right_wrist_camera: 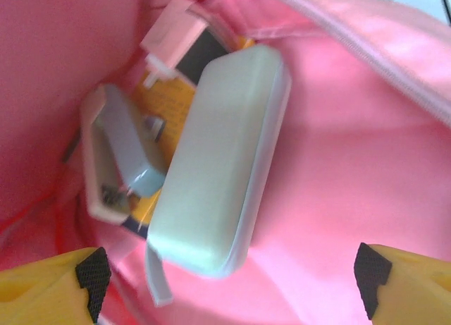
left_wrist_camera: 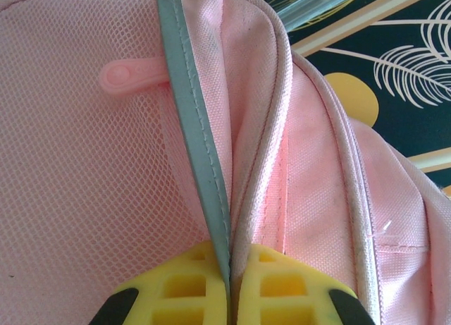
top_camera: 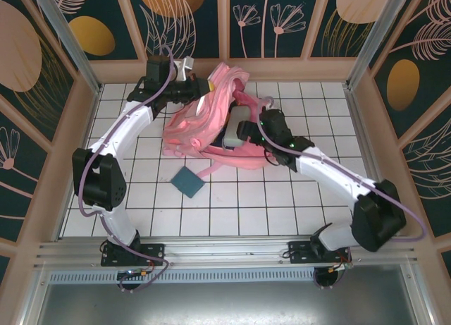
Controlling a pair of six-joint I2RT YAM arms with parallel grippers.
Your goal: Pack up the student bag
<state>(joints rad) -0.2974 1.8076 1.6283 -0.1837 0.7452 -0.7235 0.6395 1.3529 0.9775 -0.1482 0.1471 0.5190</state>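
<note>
student bag (top_camera: 194, 124) lying diagonally, mouth rightward, left jaws pinching its rim, right jaws apart

A teal square pad (top_camera: 189, 182) lies flat on the white gridded tabletop (top_camera: 282, 205), near its middle. Dark wall panels (top_camera: 91, 32) with gold discs and pale flower outlines stand around the table. A pale mint hard case (right_wrist_camera: 218, 163) rests tilted beside a small grey-blue box (right_wrist_camera: 127, 156) — both over something yellow-orange (right_wrist_camera: 165, 99).
</note>
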